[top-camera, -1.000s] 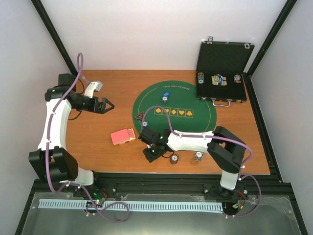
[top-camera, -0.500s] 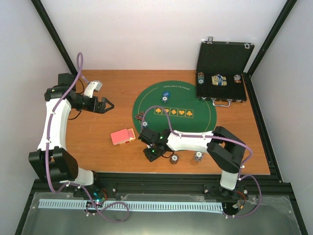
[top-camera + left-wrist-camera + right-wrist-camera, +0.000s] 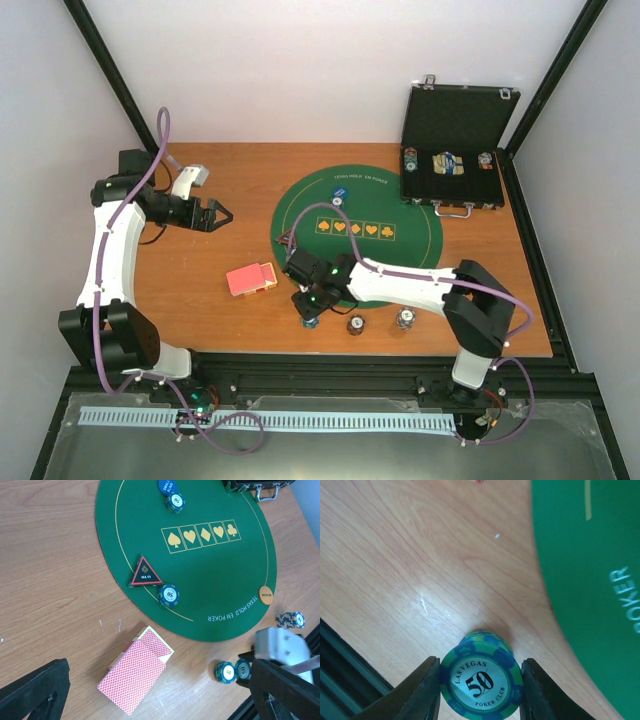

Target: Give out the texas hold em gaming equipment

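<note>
Several chips form one small pile (image 3: 481, 680) on the bare desk (image 3: 395, 555), just off the green mat (image 3: 590, 555) — the right jaws hold other chips above it. Squeeze low and evenly, then carry them level so no chip slides off. The left jaws hang spread wide, well apart, holding nothing.

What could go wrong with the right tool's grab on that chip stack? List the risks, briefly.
1. The chip stack in the right tool is off the table; a loose squeeze may hold only the top chips and spill the rest.
2. It hangs over bare wood near the table edge; a dropped chip could roll off.
3. Another chip pile sits close by; a sideways swing might knock it.
</note>
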